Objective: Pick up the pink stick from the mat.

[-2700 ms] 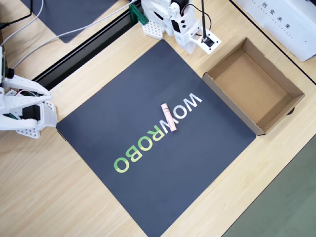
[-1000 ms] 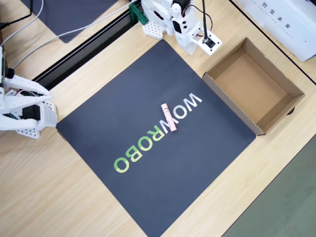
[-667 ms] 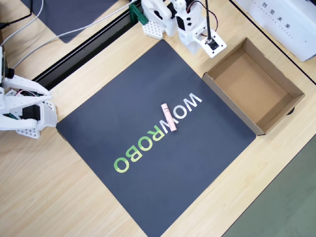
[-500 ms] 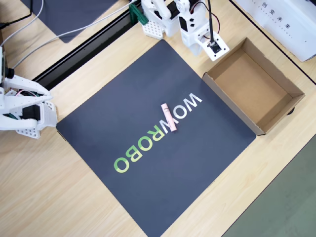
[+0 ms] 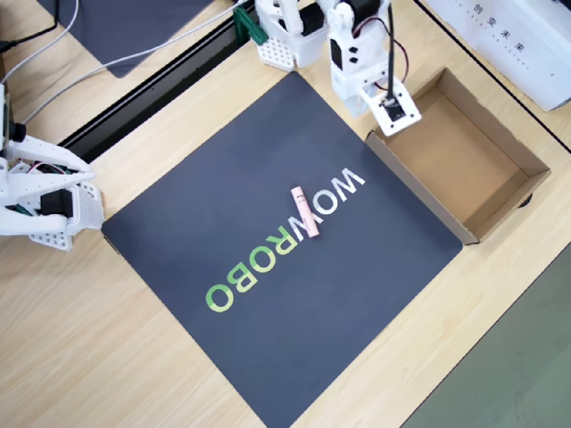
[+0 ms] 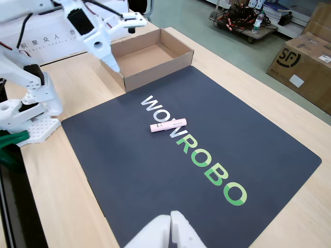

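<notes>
Pincer [image 6: 124, 44] hangs above the near corner of the box [image 6: 176, 51] in the fixed view, well apart from the stick [image 6: 168, 125]. The white fingers point down toward the worktop [image 6: 67, 82] beside the box wall; a white plate reaches out level over the box's edge. The jaws are shut and grasp nothing.

In the overhead view the pincer [image 5: 384, 89] sits just off the mat's upper-right edge, next to the box [image 5: 526, 160].

Box: open-topped brown cardboard, just off the mat's edge. Its floor is bare cardboard; nothing lies inside it in either view.

Stick [image 5: 306, 212]: pale pink, lying flat on the mat [image 5: 223, 178] near its middle, across the white letters of "WOWROBO". A thin darker band sits near one end. Nothing touches it.

Mat [image 6: 258, 134]: dark, square, lying flat on the light wood worktop [image 5: 89, 357]. White arm base [image 6: 26, 108] stands on the worktop beside the mat's edge.
</notes>
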